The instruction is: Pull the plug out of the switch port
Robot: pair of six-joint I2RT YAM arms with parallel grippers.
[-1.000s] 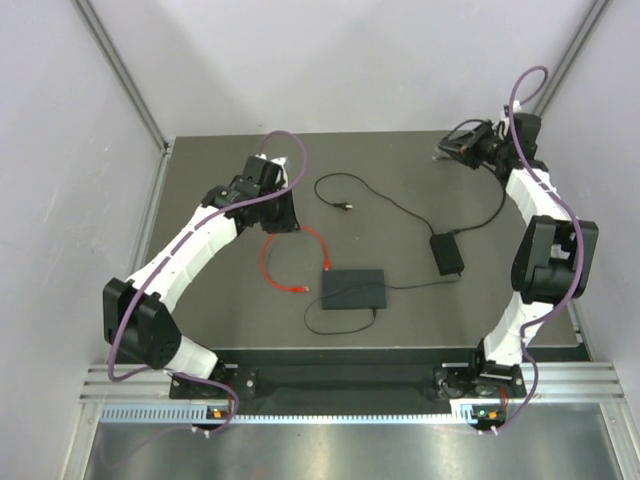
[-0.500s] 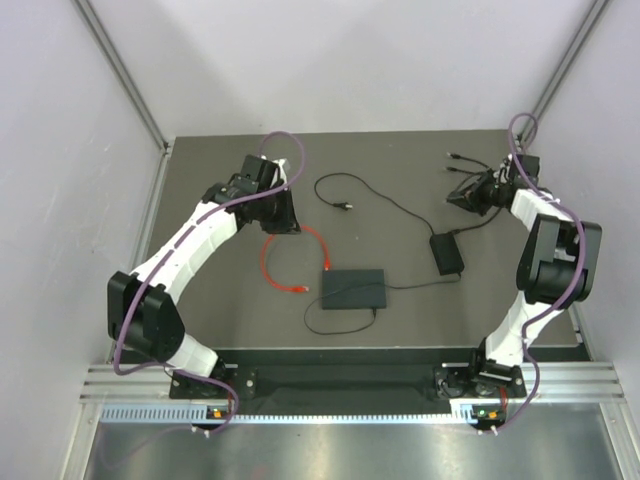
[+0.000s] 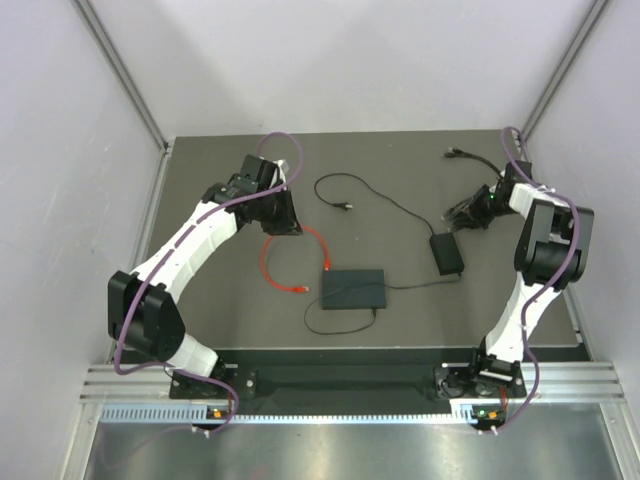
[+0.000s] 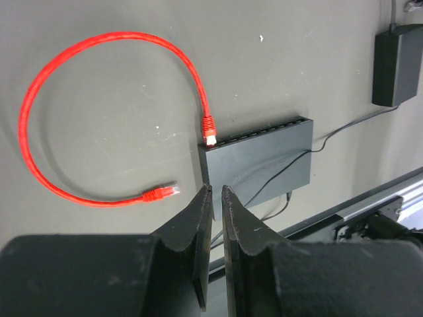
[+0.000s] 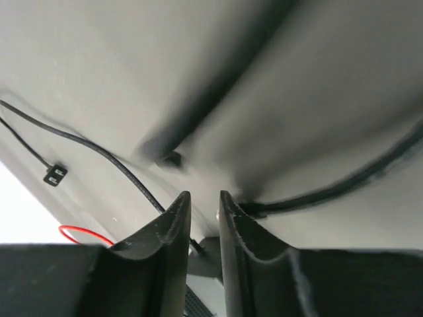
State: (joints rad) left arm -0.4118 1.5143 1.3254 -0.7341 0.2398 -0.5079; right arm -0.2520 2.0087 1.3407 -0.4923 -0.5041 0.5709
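Observation:
The switch [image 3: 353, 288] is a flat dark grey box lying mid-table; it also shows in the left wrist view [image 4: 264, 158]. A red cable [image 3: 268, 255] loops to its left. One red plug [image 4: 209, 130] sits in a port at the switch's corner, and the other red plug [image 4: 162, 193] lies loose on the mat. My left gripper [image 3: 282, 212] hovers behind the loop; in its wrist view the gripper [image 4: 216, 189] is shut and empty. My right gripper [image 3: 462, 213] is low at the back right, slightly open and empty in its blurred wrist view [image 5: 203, 195].
A black power adapter [image 3: 447, 253] lies right of the switch, also in the left wrist view [image 4: 394, 63]. Thin black cables [image 3: 400, 210] run from it across the mat, beside my right gripper [image 5: 99, 155]. A loose black lead [image 3: 468, 156] lies at the back right.
My right arm has swung down from high at the back right to just above the mat by the adapter's cable. My left arm has hardly moved.

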